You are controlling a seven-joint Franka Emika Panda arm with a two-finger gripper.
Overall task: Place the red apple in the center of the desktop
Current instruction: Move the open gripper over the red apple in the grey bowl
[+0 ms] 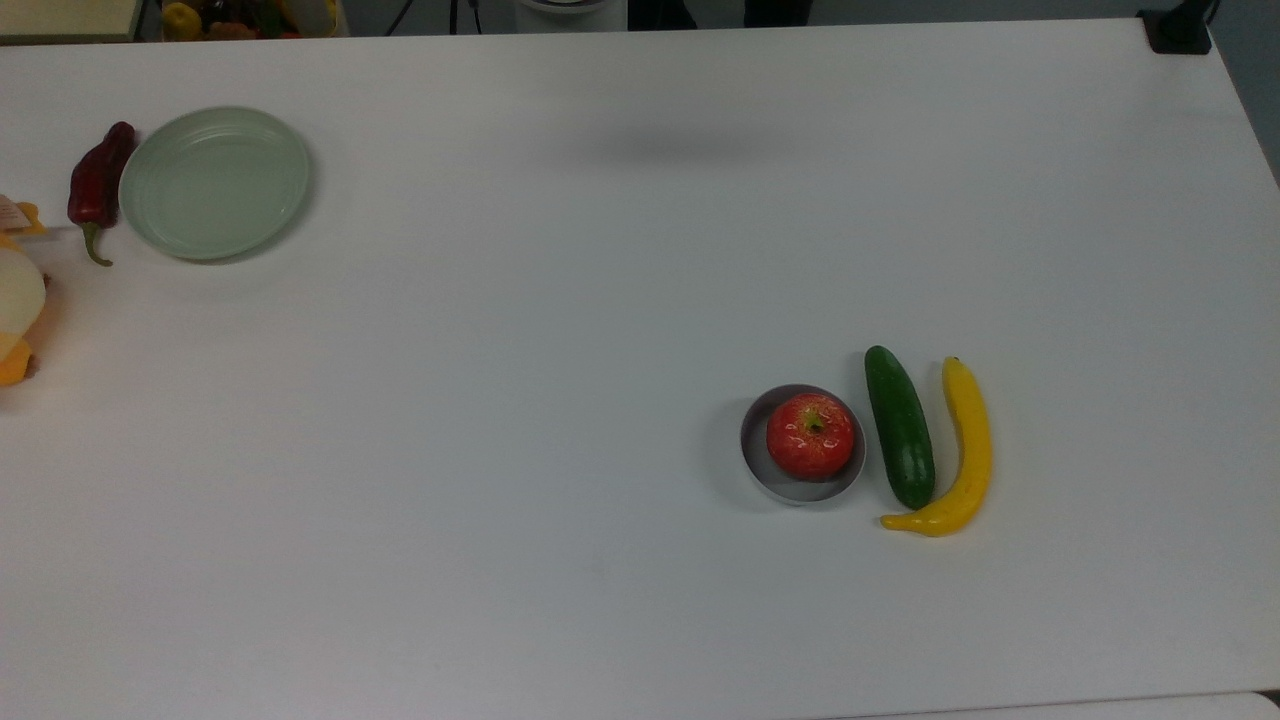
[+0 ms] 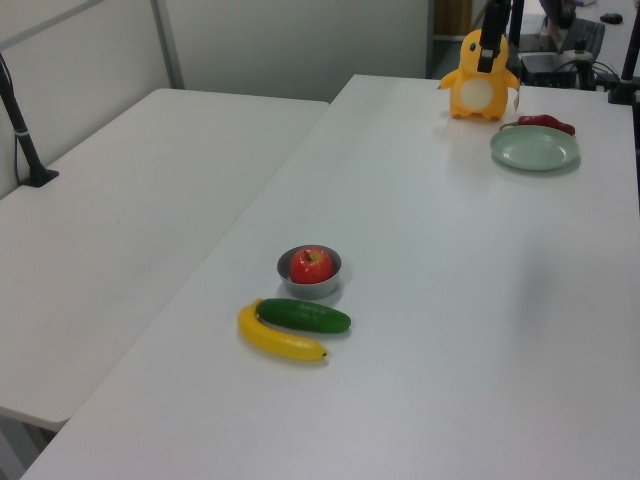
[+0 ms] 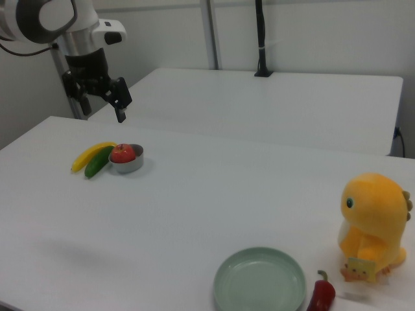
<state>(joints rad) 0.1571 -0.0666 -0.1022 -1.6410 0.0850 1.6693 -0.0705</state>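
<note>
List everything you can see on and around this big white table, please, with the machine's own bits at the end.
red apple: one, red, inside the grey bowl
bowl: one, grey, right of middle in the top view
cucumber: one, dark green, just right of the bowl in the top view
banana: one, yellow, beside the cucumber on the side away from the bowl
plate: one, pale green, bare, far left in the top view
chili pepper: one, dark red, against the plate's left edge in the top view
plush toy: one, orange-yellow, near the plate and pepper
desktop: one, white, under all of these
second table: one, white, alongside
gripper: one, black, in the air about midway along the desktop, holding nothing
</note>
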